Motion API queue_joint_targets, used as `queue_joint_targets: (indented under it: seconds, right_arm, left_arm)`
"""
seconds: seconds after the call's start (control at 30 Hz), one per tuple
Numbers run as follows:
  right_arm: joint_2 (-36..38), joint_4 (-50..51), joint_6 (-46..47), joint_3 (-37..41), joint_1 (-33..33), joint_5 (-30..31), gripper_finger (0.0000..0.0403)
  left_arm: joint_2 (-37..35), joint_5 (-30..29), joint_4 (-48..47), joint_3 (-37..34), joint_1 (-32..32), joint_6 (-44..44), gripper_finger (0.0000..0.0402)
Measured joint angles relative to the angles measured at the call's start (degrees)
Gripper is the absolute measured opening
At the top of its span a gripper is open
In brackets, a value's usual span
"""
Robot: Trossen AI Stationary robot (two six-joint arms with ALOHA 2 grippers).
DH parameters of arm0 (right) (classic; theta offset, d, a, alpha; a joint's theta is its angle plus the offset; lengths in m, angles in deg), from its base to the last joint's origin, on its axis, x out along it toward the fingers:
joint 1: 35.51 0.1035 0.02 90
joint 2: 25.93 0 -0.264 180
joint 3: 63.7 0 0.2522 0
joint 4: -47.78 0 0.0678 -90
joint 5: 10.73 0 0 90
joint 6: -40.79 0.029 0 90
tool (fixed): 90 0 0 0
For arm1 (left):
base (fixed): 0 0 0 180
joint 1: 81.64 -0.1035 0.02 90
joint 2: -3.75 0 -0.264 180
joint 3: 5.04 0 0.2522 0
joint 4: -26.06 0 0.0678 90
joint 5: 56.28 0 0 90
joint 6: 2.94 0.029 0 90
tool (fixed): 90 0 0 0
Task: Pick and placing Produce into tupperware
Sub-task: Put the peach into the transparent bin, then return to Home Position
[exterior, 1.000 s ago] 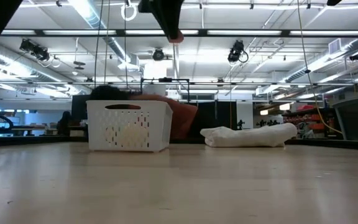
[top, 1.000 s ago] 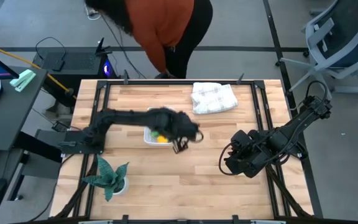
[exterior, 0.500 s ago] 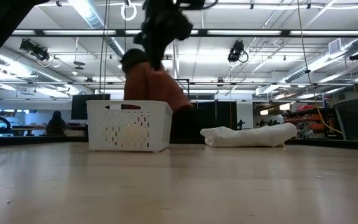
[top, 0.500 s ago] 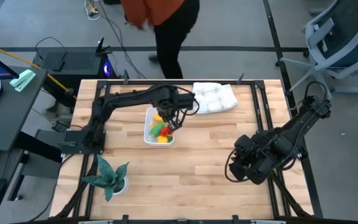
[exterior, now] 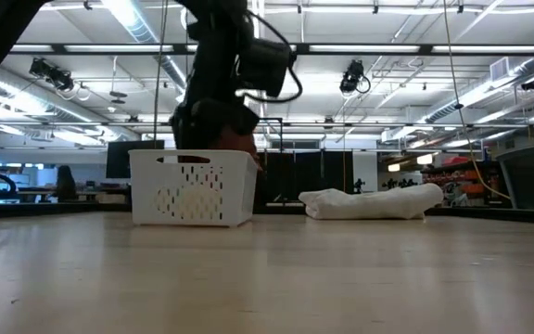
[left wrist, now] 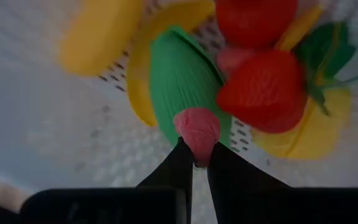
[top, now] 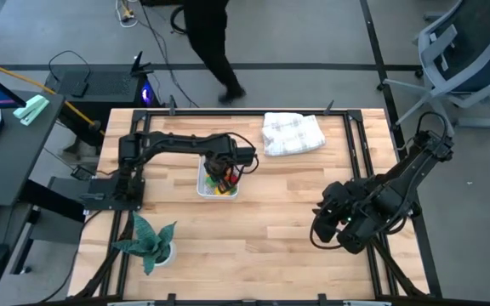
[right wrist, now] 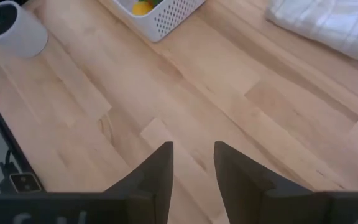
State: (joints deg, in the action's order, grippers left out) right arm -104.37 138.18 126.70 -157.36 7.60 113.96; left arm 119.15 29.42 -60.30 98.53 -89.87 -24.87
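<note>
Left tool (left wrist: 196, 163) pinches pink piece (left wrist: 197, 129) over tupperware (left wrist: 48, 130); green piece (left wrist: 182, 81) prob. lengthwise w/ fingers.

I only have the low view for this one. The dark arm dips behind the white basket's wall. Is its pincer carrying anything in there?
Observer: Yes. The left wrist view shows the left pincer shut on a small pink toy piece.
Reviewer: Is the basket otherwise bare?
Observer: No. The white perforated plastic container holds a green toy vegetable, a red toy strawberry and yellow toy pieces.
Reviewer: And the other arm?
Observer: The right pincer is open with nothing in it, above the right side of the wooden table.
</note>
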Motion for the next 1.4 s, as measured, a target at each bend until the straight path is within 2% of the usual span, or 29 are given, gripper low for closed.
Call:
queue_joint_targets:
  seconds: [0.13,0.37,0.5,0.63,0.7,0.77,0.87,1.07,1.2,1.4]
  right_arm:
    - [0.0,0.0,0.0,0.0,-0.8,0.0,0.0124]
    - [0.0,0.0,-1.4,0.0,-2.4,0.0,0.0124]
    - [0.0,0.0,-3.6,0.0,-3.0,0.0,0.0124]
    - [0.0,0.0,-6.1,0.0,-3.3,0.0,0.0124]
    - [0.0,0.0,-7.7,0.0,-3.3,0.0,0.0124]
    - [0.0,0.1,-8.7,0.0,-3.3,-0.7,0.0124]
    - [0.2,0.0,-11.3,0.0,-3.2,-5.2,0.0124]
    - [2.4,2.9,-13.5,0.0,-3.2,-1.1,0.0124]
    - [8.2,3.3,-13.9,0.0,-3.2,1.7,0.0124]
    - [21.8,3.3,-19.3,-0.1,-3.2,7.6,0.0124]
  left_arm:
    - [-0.3,-1.3,-0.2,-3.0,0.1,-2.9,0.0059]
    - [0.2,-4.1,-4.9,0.2,0.0,-4.8,0.0151]
    - [0.2,-3.6,-11.1,5.7,0.2,-5.2,0.0186]
    - [-0.1,-3.6,-17.4,14.1,0.4,-7.7,0.0201]
    - [-1.3,-3.6,-16.9,18.7,1.0,-7.9,0.0203]
    - [-3.4,-3.8,-17.4,23.2,2.0,-7.8,0.0202]
    - [-7.1,-6.0,-17.2,30.3,3.4,-5.7,0.0197]
    - [-17.6,-6.7,-17.4,40.0,4.7,-3.2,0.019]
    - [-25.8,-6.6,-17.4,42.4,6.0,-3.4,0.0193]
    - [-38.3,-8.4,-17.5,42.6,6.2,-5.6,0.0198]
